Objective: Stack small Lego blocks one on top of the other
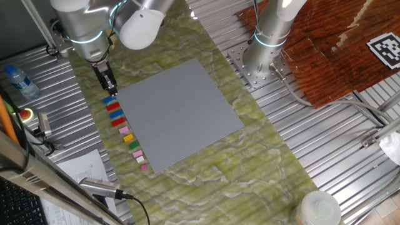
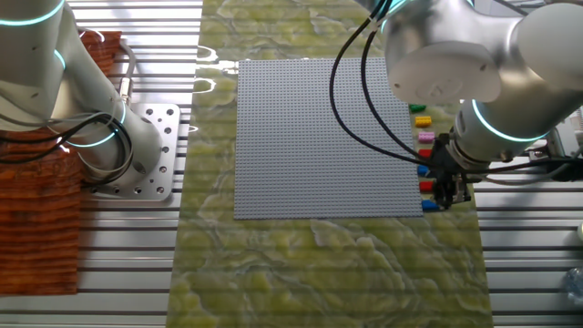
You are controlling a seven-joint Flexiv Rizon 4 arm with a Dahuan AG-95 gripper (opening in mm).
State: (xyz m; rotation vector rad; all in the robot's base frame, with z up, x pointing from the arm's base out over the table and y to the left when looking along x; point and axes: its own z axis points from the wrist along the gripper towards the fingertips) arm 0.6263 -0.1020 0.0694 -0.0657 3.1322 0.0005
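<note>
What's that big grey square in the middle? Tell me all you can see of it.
The grey baseplate is a large, flat, square sheet, seemingly plastic, finely studded all over. It lies flat on the green marbled mat, with nothing on top of it. A row of small Lego blocks runs along one edge, just off the plate. The gripper hovers near that row's blue end, beside one corner.
</note>
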